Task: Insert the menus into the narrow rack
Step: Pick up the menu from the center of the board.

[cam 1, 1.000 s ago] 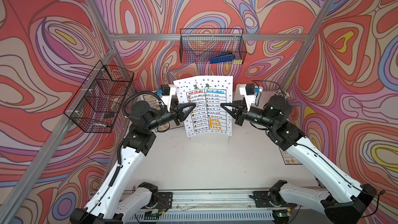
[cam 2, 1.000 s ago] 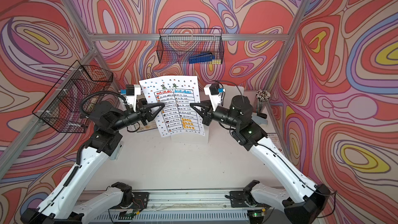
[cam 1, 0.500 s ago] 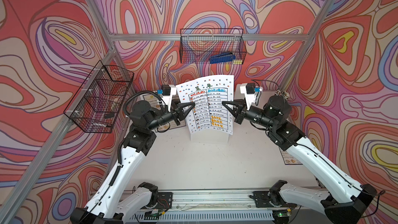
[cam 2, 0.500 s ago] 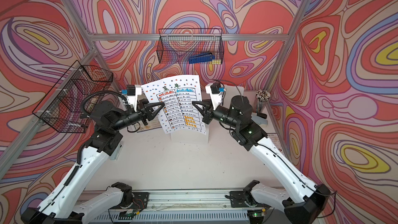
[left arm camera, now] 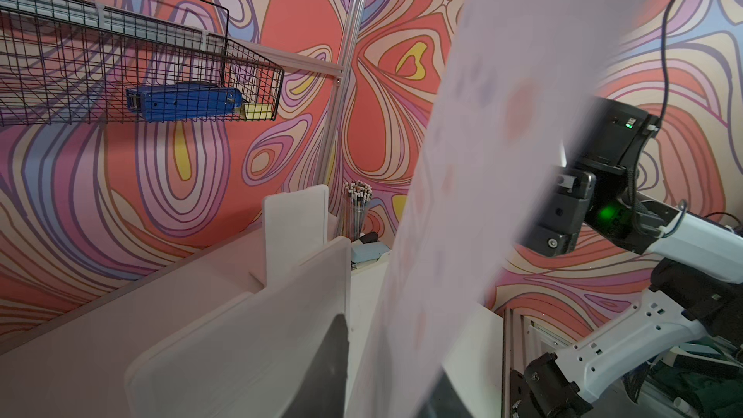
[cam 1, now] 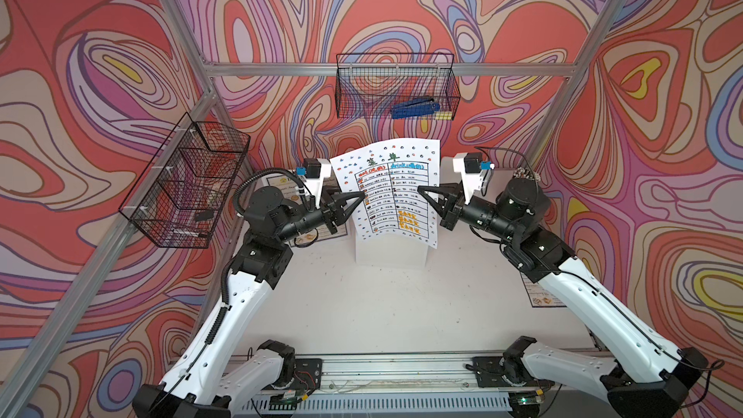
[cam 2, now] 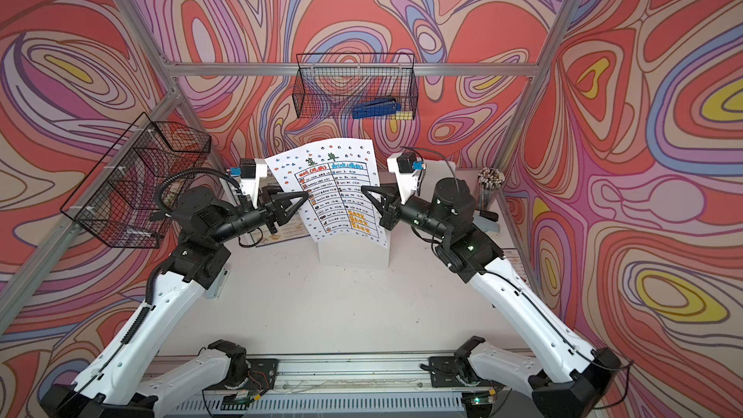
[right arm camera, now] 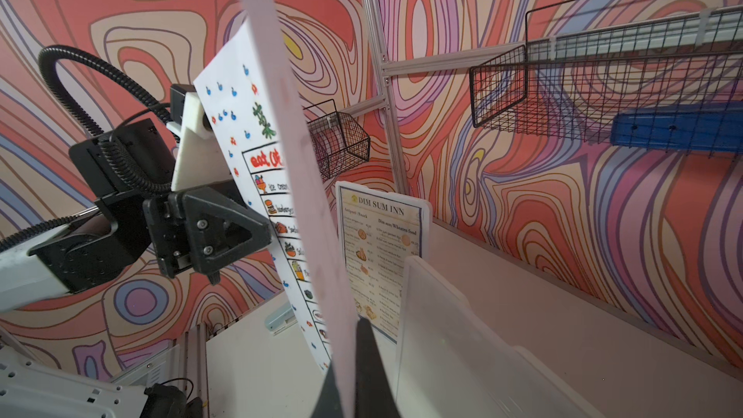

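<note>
The right hand (cam 1: pixel 421 190) is clamped on one side edge of the white menu (cam 1: pixel 392 195) and the left hand (cam 1: pixel 362 195) straddles the other, grip uncertain, with the sheet upright over the rack (cam 1: pixel 390 255) but seemingly not yet slotted, and a DIM SUM INN menu (right arm camera: pixel 380 251) nearby probably also left to insert.

Bright even light, soft shadows; close stuff blurry in wrist cams.
</note>
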Controlling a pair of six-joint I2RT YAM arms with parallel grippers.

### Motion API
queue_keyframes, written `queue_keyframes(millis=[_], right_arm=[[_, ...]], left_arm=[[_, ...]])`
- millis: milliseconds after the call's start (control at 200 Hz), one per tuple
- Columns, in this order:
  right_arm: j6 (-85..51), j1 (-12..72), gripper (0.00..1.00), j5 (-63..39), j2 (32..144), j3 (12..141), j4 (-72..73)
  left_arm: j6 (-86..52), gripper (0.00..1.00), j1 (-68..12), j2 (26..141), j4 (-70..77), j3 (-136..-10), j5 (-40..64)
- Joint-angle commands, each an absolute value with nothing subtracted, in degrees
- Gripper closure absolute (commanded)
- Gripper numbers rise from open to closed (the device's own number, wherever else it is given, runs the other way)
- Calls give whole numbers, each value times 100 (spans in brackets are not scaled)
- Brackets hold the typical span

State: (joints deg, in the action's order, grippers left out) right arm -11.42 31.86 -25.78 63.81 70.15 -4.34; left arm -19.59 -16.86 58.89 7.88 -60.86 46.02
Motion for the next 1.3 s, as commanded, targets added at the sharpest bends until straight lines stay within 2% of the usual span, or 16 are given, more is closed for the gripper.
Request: queue_keyframes(millis=[0, 90, 280, 376, 536, 796, 966, 1001, 1072, 1107, 1187, 1292], right_arm=[[-1178, 3208, 100, -2549, 6306, 7187, -422], [-1182, 3208, 100, -2607, 6369, 7255, -422], [-1187, 3212, 100, -2605, 6390, 7253, -422], [-1195, 3208, 100, -2628, 6398, 7284, -428], [-1013, 3208, 100, -2542, 6445, 7245, -390], [-627, 3201, 100, -2306, 6469, 6937, 192], [-543, 3169, 100, -2195, 6647, 7040, 319], [-507, 3152, 90, -2152, 6632, 7019, 368], [-414, 3121, 65, -2098, 6572, 6958, 499], [-375, 3105, 57, -2108, 6533, 6923, 588], [-298, 3070, 50, -2139, 6498, 6968, 620], [-304, 2873, 47, -2509, 6534, 7125, 670]], left_arm=[[-1803, 75, -1646, 5913, 716, -6176, 4563], [-1775, 76, -1648, 5923, 701, -6193, 4543], [-1758, 95, -1645, 5876, 703, -6184, 4484], [-1749, 100, -1646, 5875, 698, -6208, 4392], [-1714, 100, -1652, 6018, 341, -6634, 4083], [-1240, 100, -1652, 6593, -612, -8081, 3746], [-827, 100, -1648, 7303, -1338, -9282, 4347], [-760, 100, -1645, 7426, -1636, -9536, 4360], [-706, 100, -1651, 7545, -1984, -9843, 4386], [-703, 100, -1652, 7537, -2012, -9862, 4455], [-652, 100, -1652, 7425, -2025, -9784, 4568], [-423, 100, -1651, 7259, -2234, -9700, 4604]])
